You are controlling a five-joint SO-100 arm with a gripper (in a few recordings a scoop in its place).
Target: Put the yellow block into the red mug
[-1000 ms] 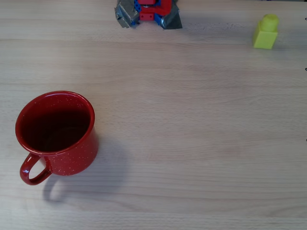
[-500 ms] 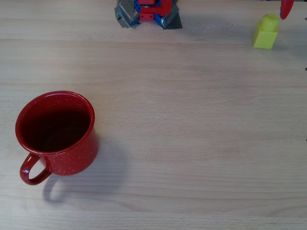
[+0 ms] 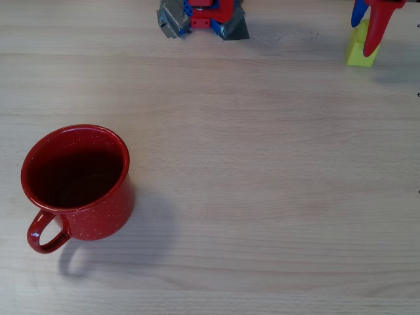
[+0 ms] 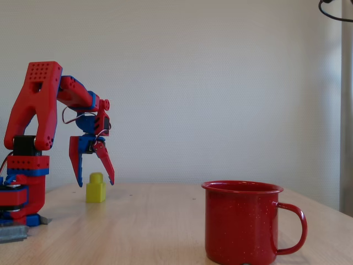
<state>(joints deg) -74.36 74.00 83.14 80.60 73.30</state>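
The yellow block (image 3: 357, 57) stands upright near the table's far right edge in the overhead view, partly covered by my gripper (image 3: 362, 39). In the fixed view the block (image 4: 95, 190) sits on the table at the left. There my gripper (image 4: 94, 181) hangs open just above it, one finger on each side of the stud and nothing held. The red mug (image 3: 75, 180) stands upright at the left in the overhead view, its handle toward the bottom left and its dark inside empty. In the fixed view the mug (image 4: 242, 223) is in the right foreground, far from the block.
The arm's red and blue base (image 3: 203, 16) is fixed at the table's top edge, seen at the far left in the fixed view (image 4: 22, 204). Bare light wood table (image 3: 262, 164) lies between block and mug.
My gripper has entered the overhead view from the top right and come down over the yellow block. Block and mug have not moved.
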